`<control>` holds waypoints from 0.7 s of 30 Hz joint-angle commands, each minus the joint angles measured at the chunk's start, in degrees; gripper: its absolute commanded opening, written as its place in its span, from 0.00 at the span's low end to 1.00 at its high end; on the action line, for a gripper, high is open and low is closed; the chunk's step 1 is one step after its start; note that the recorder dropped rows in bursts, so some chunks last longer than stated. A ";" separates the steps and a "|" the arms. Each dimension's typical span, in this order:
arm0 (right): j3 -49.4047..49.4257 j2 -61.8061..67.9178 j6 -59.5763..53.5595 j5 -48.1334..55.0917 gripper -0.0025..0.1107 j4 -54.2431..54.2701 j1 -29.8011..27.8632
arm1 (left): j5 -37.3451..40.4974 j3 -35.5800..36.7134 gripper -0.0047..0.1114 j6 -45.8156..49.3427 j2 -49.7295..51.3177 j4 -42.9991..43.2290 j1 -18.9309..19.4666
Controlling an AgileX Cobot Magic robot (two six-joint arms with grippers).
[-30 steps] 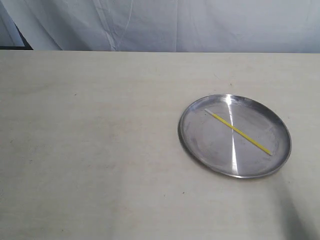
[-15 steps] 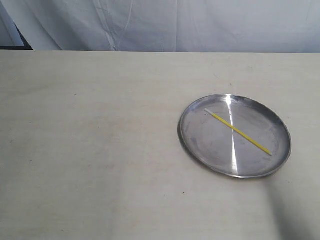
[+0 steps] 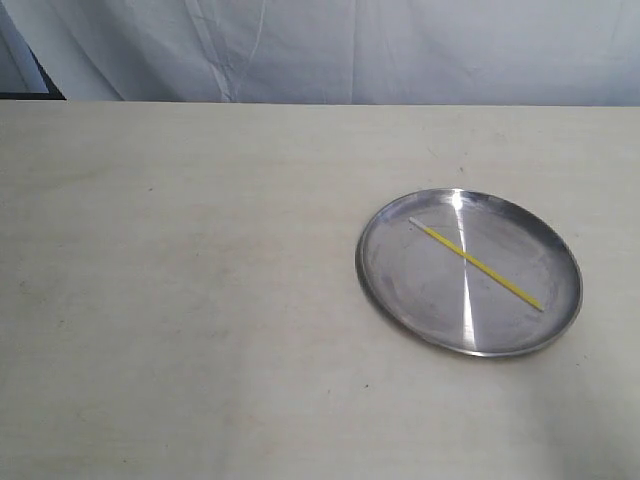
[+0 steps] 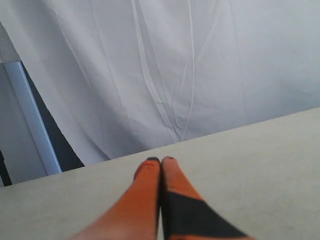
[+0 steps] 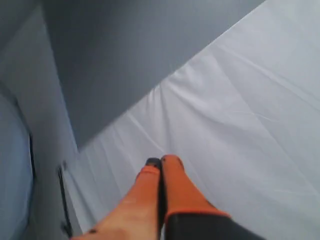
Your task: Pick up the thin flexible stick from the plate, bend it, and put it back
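The grey shadow (image 3: 606, 442) on the table (image 3: 200, 300) by its front right corner, in front of the plate (image 3: 400, 285), has faded. It was dark and broad a second ago and narrower half a second ago. Now only a faint tint is left there.

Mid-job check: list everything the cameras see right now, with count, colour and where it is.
thin flexible stick: 1, bright yellow, lying straight and diagonal across the plate, inside its rim.
plate: 1, shiny silver, on the table, right side of the exterior view.
table: 1, pale beige, under the plate.
cloth backdrop: 1, white, behind the table's far edge.
left gripper: 1, orange and black, shut, empty, above the table.
right gripper: 1, orange and black, shut, empty, aimed at the backdrop.
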 commanded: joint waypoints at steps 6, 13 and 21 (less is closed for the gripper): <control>-1.80 -0.20 11.89 2.63 0.01 39.34 0.16 | -1.44 0.23 0.04 0.00 -0.35 0.29 -1.35; -7.60 9.26 -1.03 14.68 0.01 40.18 0.16 | -1.44 0.23 0.04 0.00 -0.35 0.29 -1.35; -40.28 41.48 -42.27 51.49 0.01 37.81 0.16 | -3.03 0.23 0.04 0.00 -0.35 -0.34 -1.34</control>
